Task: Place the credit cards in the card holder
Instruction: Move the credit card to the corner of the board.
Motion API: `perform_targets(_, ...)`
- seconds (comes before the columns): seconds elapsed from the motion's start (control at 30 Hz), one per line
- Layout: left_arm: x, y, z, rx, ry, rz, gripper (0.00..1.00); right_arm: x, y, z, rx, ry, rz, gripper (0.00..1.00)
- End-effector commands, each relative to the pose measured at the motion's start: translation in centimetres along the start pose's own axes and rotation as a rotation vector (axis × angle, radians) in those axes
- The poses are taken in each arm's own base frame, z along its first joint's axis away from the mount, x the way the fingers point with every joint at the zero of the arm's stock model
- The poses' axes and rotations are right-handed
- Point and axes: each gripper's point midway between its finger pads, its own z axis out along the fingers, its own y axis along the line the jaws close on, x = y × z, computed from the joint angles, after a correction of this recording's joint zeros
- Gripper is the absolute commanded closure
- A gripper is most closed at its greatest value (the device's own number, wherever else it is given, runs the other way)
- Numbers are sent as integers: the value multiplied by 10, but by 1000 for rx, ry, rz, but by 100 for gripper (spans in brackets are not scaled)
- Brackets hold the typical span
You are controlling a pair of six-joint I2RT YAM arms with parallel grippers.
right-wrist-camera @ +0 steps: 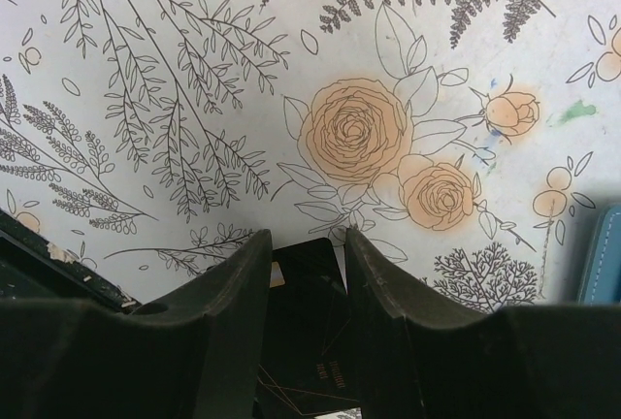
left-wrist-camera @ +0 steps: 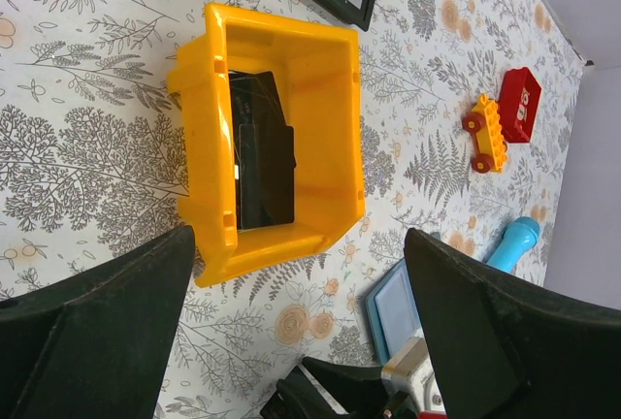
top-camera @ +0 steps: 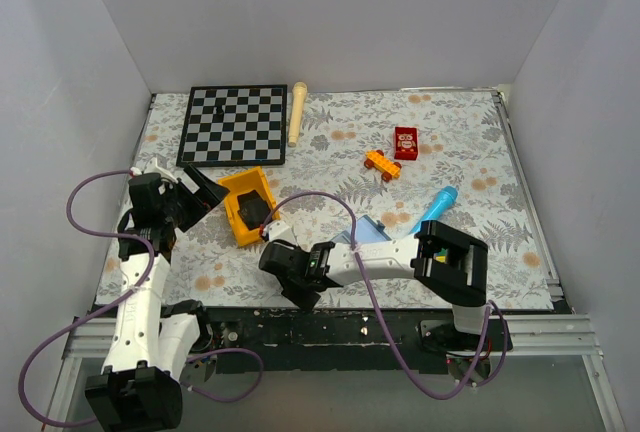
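While the right gripper [right-wrist-camera: 309,237] is part open just above a credit card [right-wrist-camera: 309,293] on the near table, the card holder [top-camera: 372,232] lies close by, beside that arm.
Left gripper [left-wrist-camera: 301,238]: fingers wide apart, holding nothing, over the yellow bin [left-wrist-camera: 281,36], where a second credit card [left-wrist-camera: 260,152] lies flat (outline unclear, possibly overlapping). Judged thin, light, stiff and slippery. Pinch across opposite edges and leave one end free for the pocket.

We see a card [left-wrist-camera: 260,152] lying in the bin [top-camera: 236,188], the chessboard [top-camera: 234,124] behind it, the card holder [top-camera: 374,233] to its right, and the toy car [top-camera: 381,164] and box [top-camera: 406,142] farther back.
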Motion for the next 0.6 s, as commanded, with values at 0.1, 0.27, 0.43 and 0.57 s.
perform_targets(0.1, -1, -3, -5, 26, -20, 3, 10, 11, -14, -9, 73, 39, -31, 49)
perform_targets(0.27, -3, -6, -6, 32, -26, 3, 10, -28, -11, -27, 82, -54, -66, 40)
perform_targets(0.43, -5, -8, -9, 32, -31, 8, 10, -23, -13, -38, 44, -62, -91, 36)
perform_targets(0.57, -4, -8, -10, 34, -34, 7, 10, -3, -14, -46, -11, -33, -138, 34)
